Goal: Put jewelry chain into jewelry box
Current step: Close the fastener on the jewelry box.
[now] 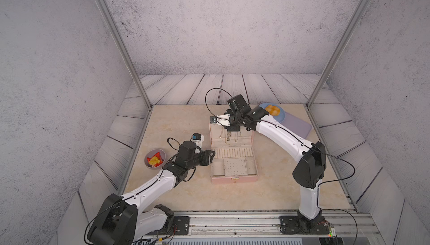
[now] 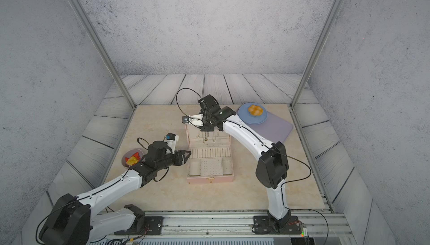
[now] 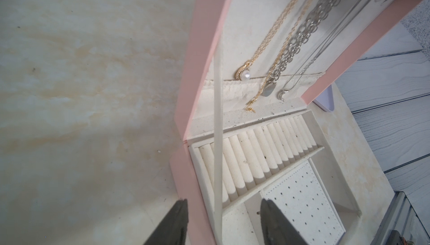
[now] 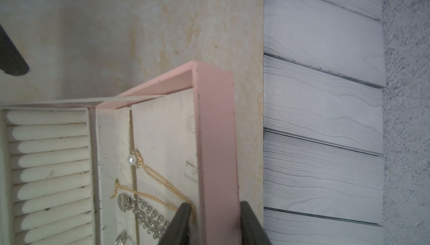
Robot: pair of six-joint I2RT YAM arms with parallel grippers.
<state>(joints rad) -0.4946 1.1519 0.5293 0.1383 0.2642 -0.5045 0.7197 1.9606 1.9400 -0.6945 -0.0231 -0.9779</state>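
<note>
- Counter [image 1: 186, 192]: beige, marbled, and carries everything listed below.
- Jewelry box [image 1: 235, 179]: pale pink, open at mid-counter. The lid stands upright on the far side. Ring rolls and the perforated panel are exposed in the base.
- Purple mat [image 1: 300, 125] under a blue plate [image 1: 281, 117] at the far right. A grey bowl [image 1: 149, 163] sits by the left arm. All three are well apart from the box.
- Right gripper [image 4: 215, 204]: at the lid's top rim. The jaws straddle the pink rim, one inside and one outside, close on both sides. Cannot tell whether they pinch it.
- Left gripper [image 3: 223, 200]: beside the box's left wall near the hinge. The jaws are released and part open, holding nothing, with the wall and a cream ribbon between them.
- Jewelry chain [image 3: 254, 99]: inside the lid, hanging on the cream lining between the pearl-pendant gold chain [image 3: 245, 75] and the chunky silver chain [image 3: 311, 22]. Its tiny pendant lies on the lid pocket. Its upper end meets the right gripper's inner finger.
</note>
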